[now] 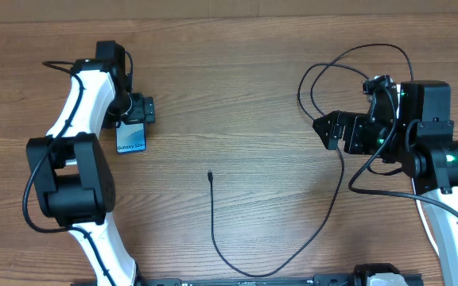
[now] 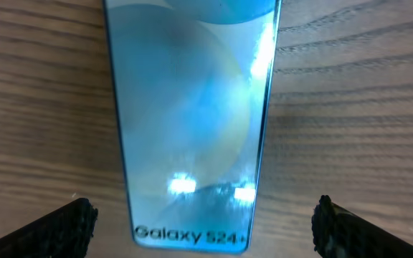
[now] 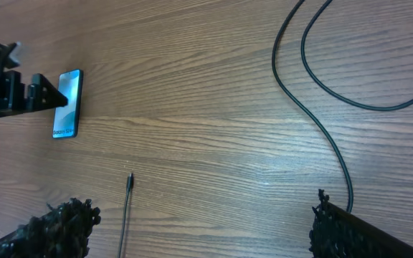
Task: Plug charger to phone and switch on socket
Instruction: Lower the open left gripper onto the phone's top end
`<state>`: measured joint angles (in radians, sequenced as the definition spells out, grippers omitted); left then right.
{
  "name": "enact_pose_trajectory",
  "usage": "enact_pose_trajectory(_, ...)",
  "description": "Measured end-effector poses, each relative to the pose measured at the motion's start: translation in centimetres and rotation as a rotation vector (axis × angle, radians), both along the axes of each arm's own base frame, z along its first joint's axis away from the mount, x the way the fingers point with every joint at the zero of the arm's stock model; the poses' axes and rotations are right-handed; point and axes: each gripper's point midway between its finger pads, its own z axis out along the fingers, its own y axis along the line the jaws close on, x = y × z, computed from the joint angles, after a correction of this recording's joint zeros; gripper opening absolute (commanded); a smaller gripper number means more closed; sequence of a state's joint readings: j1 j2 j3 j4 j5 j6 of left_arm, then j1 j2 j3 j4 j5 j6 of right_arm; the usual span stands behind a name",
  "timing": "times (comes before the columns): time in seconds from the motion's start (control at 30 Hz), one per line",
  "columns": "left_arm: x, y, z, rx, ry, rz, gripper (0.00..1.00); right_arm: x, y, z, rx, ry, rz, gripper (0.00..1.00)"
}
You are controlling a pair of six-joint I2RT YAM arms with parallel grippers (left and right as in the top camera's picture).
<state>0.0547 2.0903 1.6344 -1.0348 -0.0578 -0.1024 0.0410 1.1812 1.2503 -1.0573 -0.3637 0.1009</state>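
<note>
The phone (image 1: 131,139) lies flat on the wooden table at the left, its light-blue screen up and the "Galaxy" text at its near end. My left gripper (image 1: 138,110) hovers over its far end, open, with the fingers either side of the phone (image 2: 192,107) and apart from it. The charger is a thin black cable whose connector tip (image 1: 211,175) lies loose mid-table; it runs down, curves right and loops behind my right gripper (image 1: 330,133). That gripper (image 3: 203,215) is open and empty above bare wood, right of the tip (image 3: 130,179). The socket is out of view.
The cable's loops (image 1: 348,63) spread over the far right of the table and pass under my right arm (image 1: 420,135). In the right wrist view a cable stretch (image 3: 321,122) runs beside the right finger. My left arm (image 1: 74,159) stands along the table's left side.
</note>
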Motion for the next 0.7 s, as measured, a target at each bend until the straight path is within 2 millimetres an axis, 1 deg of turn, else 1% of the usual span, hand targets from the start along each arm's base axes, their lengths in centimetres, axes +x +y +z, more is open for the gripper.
enact_pose_trajectory(0.1, 0.1, 0.0, -1.0, -0.001, 0.014, 0.001, 0.99, 0.0, 0.0, 0.0, 0.000, 0.002, -0.001, 1.00)
enact_pose_trajectory(0.27, 0.5, 0.1, -1.8, 0.001, 0.011, 0.004, 0.97, 0.0, 0.0, 0.0, 0.000, 0.002, 0.000, 1.00)
enact_pose_trajectory(0.43, 0.9, 0.2, -2.0, 0.011, -0.002, 0.004, 0.95, 0.0, 0.0, 0.0, 0.000, 0.002, -0.001, 1.00)
enact_pose_trajectory(0.7, 1.2, 0.3, -2.1, 0.016, -0.010, 0.004, 0.95, -0.1, 0.0, -0.1, 0.000, 0.005, -0.001, 1.00)
